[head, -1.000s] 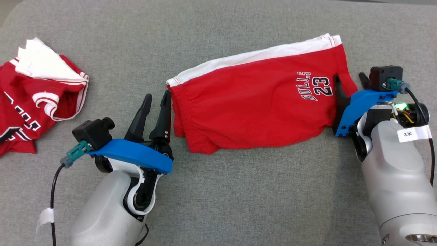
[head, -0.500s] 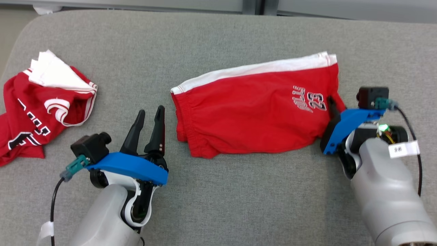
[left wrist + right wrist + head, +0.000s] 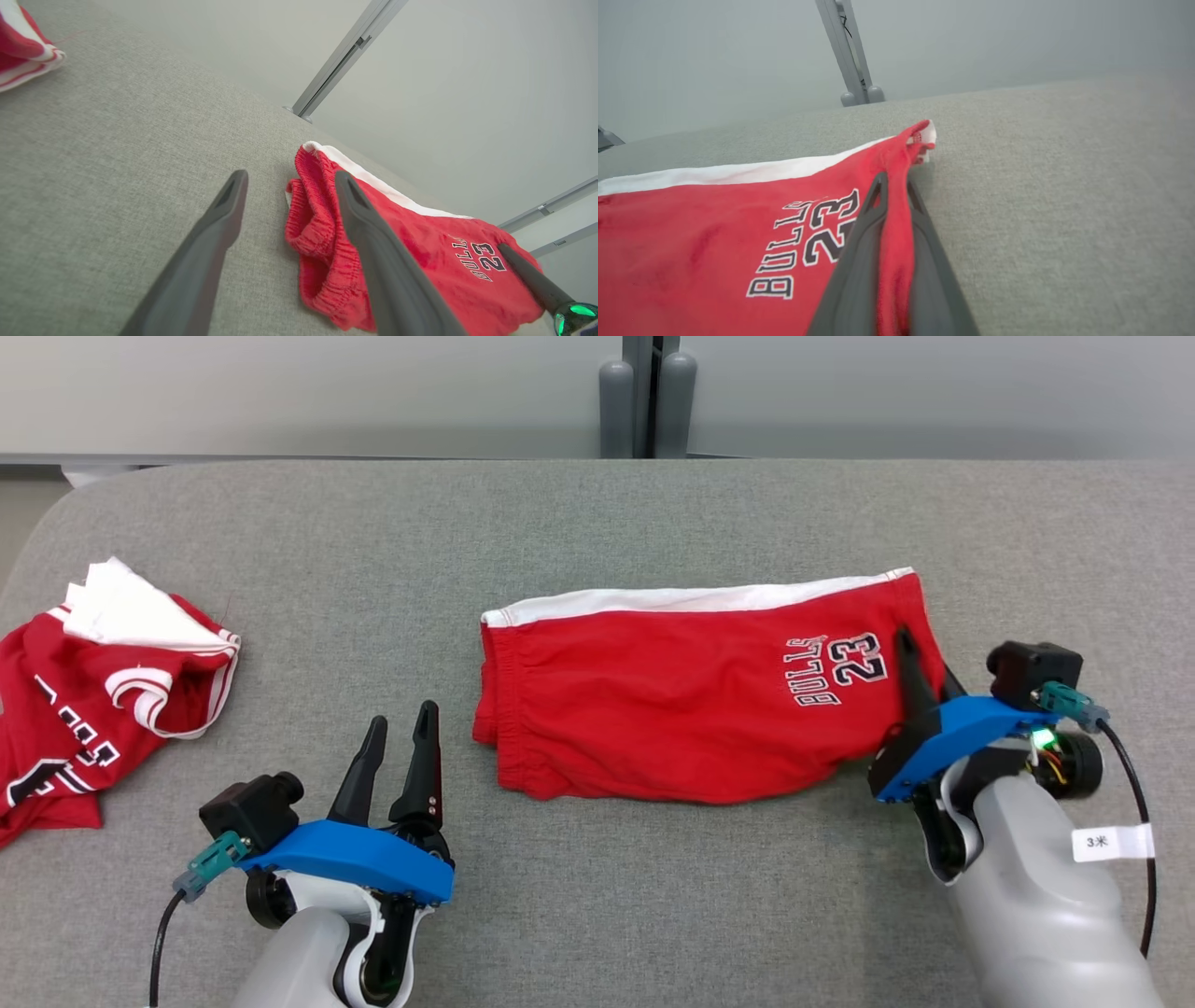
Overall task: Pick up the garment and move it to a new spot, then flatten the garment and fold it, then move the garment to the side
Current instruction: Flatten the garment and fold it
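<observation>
The garment (image 3: 672, 709) is a pair of red shorts with a white side stripe and "BULLS 23" print, lying folded flat on the grey cushion (image 3: 597, 915). My right gripper (image 3: 920, 658) is shut on the shorts' right edge. In the right wrist view a ridge of red cloth (image 3: 714, 219) is pinched between its fingers (image 3: 859, 261). My left gripper (image 3: 403, 714) stands open just left of the elastic waistband, a small gap away and holding nothing. In the left wrist view the waistband (image 3: 317, 242) lies behind that gripper's (image 3: 292, 175) right finger.
A crumpled red and white jersey (image 3: 93, 700) lies at the cushion's left edge, its corner (image 3: 23, 51) showing in the left wrist view. A pale wall with a grey post (image 3: 644, 401) stands behind the cushion. Bare grey fabric runs along the front.
The right gripper has shut on the shorts' right edge. The head camera has tilted up, bringing the wall into view. The shorts now lie more level, a little further from the left gripper.
</observation>
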`<state>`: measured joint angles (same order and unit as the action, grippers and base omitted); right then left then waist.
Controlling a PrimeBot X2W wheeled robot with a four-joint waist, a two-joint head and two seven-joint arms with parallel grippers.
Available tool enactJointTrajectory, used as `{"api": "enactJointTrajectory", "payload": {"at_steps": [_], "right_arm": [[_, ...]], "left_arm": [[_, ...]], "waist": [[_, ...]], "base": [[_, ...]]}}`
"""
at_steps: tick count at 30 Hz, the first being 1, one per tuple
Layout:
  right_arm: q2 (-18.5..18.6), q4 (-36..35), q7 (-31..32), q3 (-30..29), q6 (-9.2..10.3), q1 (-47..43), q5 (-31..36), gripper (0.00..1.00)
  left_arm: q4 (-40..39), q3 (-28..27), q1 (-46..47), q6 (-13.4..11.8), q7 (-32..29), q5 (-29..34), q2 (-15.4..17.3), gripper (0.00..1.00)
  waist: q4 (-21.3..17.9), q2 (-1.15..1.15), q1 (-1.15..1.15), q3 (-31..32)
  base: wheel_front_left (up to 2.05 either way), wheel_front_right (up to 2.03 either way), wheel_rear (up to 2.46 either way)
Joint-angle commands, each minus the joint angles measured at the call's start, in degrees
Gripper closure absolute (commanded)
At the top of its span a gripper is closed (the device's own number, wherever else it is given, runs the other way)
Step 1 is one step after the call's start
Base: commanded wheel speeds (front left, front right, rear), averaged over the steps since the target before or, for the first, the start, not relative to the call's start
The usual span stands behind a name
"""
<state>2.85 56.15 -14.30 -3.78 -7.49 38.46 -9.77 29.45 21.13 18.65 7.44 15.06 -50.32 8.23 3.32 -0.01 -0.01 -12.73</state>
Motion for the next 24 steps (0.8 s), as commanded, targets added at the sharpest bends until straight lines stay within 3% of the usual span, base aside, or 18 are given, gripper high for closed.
{"api": "enactJointTrajectory", "payload": {"at_steps": [1,9,13,24], "right_arm": [[0.08,-2.33,-0.35,1.85,-0.01,-0.86,-1.07,1.00],[0.14,-17.54,4.08,16.23,-0.01,-2.50,-9.10,1.00],[0.13,-21.62,6.48,22.25,-0.01,-3.94,-13.29,1.00],[0.18,-15.94,3.03,34.75,-0.01,-2.83,-25.64,1.00]], "left_arm": [[-0.08,-0.37,-0.61,0.09,0.16,0.44,-0.19,0.00],[0.35,0.58,-0.72,0.09,0.16,0.24,-0.85,0.00],[0.80,-0.19,-0.75,0.09,0.16,0.31,-1.37,0.00],[1.75,1.79,1.01,0.09,0.16,2.19,-2.88,0.00]], "waist": [[-0.08,0.01,0.01,0.02],[2.02,0.01,0.01,-0.10],[3.96,0.01,0.01,0.14],[10.02,0.01,0.01,-0.34]], "base": [[0.00,0.00,0.00],[0.00,0.00,0.00],[0.00,0.00,0.00],[0.00,0.00,0.00]]}}
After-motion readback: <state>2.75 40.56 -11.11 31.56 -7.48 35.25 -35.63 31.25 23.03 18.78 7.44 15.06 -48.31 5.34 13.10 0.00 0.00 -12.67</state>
